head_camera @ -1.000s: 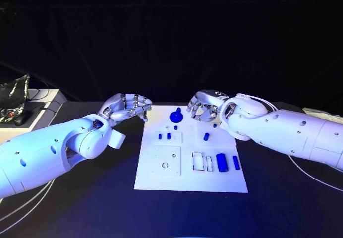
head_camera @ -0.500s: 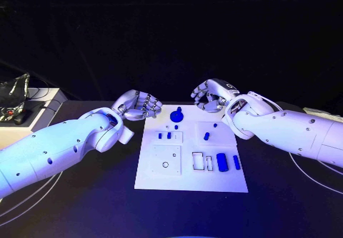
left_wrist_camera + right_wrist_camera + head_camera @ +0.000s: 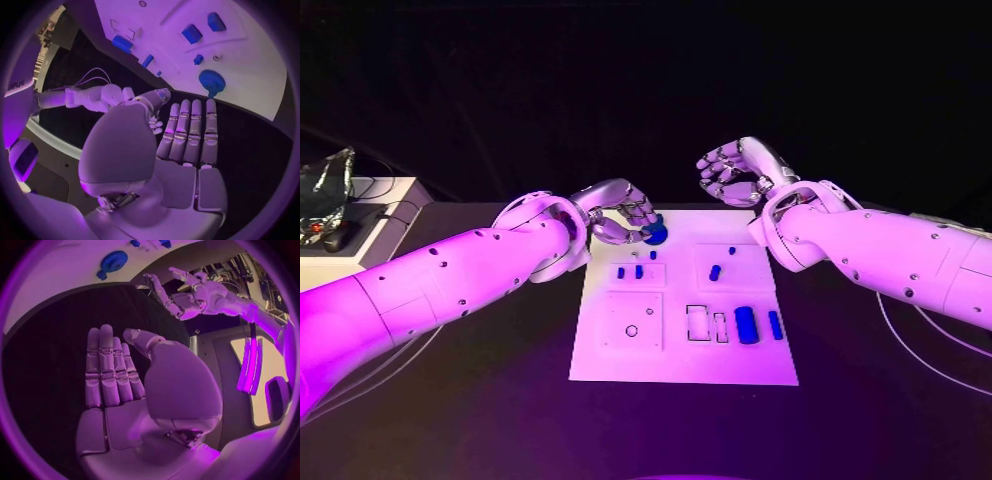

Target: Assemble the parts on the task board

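Here, in the head view, the white rectangular task board (image 3: pixel 684 330) is seen flat on the black table (image 3: pixel 473 400). On it the small blue parts are still scattered: a round blue disc-shaped part (image 3: pixel 655 235) at the board's far edge, short blue pegs (image 3: pixel 715 272) in the board's middle and two larger blue cylinders (image 3: pixel 746 326) towards its near right corner, beside bare slots. By this layout the assembly is judged barely begun. The silver left hand (image 3: pixel 620 213) is held over the board's far left corner, just beside the disc; contact cannot be told. The silver right hand (image 3: pixel 737 173) is raised beyond the board's far edge, fingers loosely curled, nothing held.

In the left wrist view the left hand (image 3: pixel 181 135) is shown flat, fingers straight and together, empty, with the disc (image 3: pixel 212 80) just past its fingertips.

In the right wrist view the right hand (image 3: pixel 112 370) is likewise shown flat and empty, well apart from the board (image 3: pixel 56 270).

A white side stand with cables (image 3: pixel 358 215) is left of the board; nothing is seen blocking the reach.
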You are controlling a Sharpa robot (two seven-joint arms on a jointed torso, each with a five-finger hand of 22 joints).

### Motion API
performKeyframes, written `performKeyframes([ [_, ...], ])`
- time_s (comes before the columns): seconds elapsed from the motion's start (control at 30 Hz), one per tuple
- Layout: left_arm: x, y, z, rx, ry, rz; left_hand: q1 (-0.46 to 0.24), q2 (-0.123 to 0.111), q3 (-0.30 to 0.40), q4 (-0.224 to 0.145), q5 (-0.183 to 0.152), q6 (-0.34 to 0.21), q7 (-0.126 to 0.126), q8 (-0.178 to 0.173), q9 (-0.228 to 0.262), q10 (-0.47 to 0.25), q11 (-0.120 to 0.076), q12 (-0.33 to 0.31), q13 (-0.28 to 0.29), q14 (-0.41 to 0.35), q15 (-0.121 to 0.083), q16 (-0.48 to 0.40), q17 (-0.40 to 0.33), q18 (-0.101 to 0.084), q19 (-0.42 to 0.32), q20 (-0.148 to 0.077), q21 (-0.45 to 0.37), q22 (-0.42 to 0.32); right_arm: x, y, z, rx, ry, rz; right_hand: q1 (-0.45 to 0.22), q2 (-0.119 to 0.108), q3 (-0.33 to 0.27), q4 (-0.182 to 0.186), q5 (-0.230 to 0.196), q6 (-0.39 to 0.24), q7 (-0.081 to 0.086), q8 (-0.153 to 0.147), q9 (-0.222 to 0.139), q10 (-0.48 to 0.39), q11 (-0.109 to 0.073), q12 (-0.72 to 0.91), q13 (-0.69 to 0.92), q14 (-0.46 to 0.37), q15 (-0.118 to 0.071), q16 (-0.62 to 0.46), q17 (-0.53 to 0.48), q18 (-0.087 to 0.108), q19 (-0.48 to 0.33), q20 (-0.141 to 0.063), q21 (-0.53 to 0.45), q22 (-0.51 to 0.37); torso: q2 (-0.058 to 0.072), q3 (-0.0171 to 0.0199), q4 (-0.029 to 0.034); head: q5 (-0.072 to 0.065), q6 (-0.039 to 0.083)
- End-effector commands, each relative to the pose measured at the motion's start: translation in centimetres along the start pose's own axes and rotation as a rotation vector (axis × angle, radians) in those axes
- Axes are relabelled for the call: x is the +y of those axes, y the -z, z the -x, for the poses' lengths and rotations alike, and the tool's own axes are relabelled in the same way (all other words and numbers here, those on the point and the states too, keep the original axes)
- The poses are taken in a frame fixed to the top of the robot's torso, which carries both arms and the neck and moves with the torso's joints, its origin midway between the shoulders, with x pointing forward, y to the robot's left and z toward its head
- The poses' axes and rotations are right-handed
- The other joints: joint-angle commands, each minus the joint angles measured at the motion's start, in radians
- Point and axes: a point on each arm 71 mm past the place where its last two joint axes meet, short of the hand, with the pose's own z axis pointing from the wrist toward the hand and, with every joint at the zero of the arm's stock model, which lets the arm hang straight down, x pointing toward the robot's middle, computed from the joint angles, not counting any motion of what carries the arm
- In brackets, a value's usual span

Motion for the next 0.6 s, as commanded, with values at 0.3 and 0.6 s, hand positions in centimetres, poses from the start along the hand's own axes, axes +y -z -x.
performKeyframes([
  [0.3,-0.7,-1.6,-1.9,0.183,-0.299,0.035,-0.004,-0.005,-0.033,-0.015,-0.009,0.014,-0.022,-0.016,-0.006,0.0,-0.018,-0.028,0.003,0.086,-0.024,0.038,0.028,0.012,0.142,-0.046,0.042,0.013,-0.6,0.0,0.9,-0.055,-0.129,-0.044,0.005,0.01,-0.016,0.0,0.017,-0.008,0.017,-0.009,-0.004,-0.021,0.01,-0.002,0.0,-0.007,0.02,-0.099,-0.033,-0.001,-0.021,0.023,-0.062,-0.045,-0.002,-0.0001,0.0012,-0.005,-0.01],
  [0.6,-0.9,-2.3,-2.8,0.22,-0.352,0.055,0.003,0.009,-0.082,-0.022,-0.008,0.023,-0.021,-0.033,-0.016,-0.017,-0.029,-0.033,0.007,0.063,-0.038,0.174,0.101,0.007,0.163,-0.069,0.111,0.071,-0.9,0.0,1.2,-0.073,-0.177,-0.072,-0.003,0.011,-0.012,0.005,0.027,-0.02,0.027,-0.011,-0.011,-0.05,0.026,-0.003,-0.001,-0.066,0.05,-0.205,-0.07,0.0,-0.062,0.059,-0.168,-0.128,-0.001,-0.0014,0.0007,-0.009,-0.014],
])
